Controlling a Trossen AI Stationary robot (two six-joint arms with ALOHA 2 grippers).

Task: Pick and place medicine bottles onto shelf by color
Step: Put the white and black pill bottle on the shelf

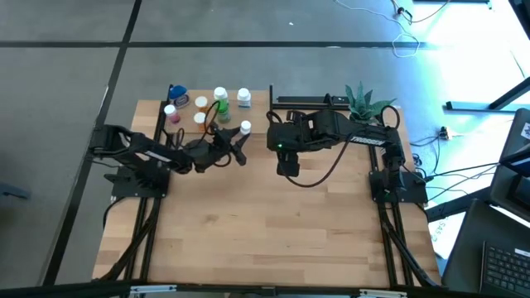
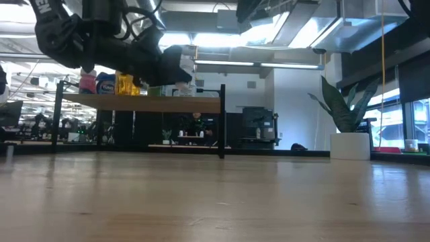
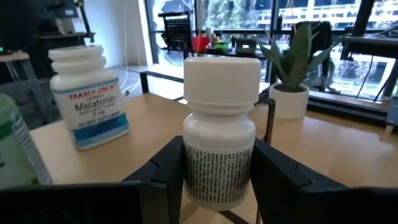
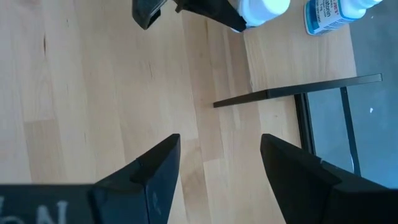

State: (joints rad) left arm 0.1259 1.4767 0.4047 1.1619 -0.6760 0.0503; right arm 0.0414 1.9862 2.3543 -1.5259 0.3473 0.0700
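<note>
Plastic of the white medicine bottle (image 3: pixel 221 134) looked stiff, light and smooth, so the left pincer (image 3: pixel 217 174) pinched its labelled body below the cap, while the right pincer (image 4: pixel 217 165) stood spread, holding nothing.

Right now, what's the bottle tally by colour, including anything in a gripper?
white bottles: 3, two standing and one in the left gripper
orange bottles: 2
green bottle: 1
pink bottle: 1
blue bottle: 1
Total: 8 seen from above; the left arm may hide more.
</note>
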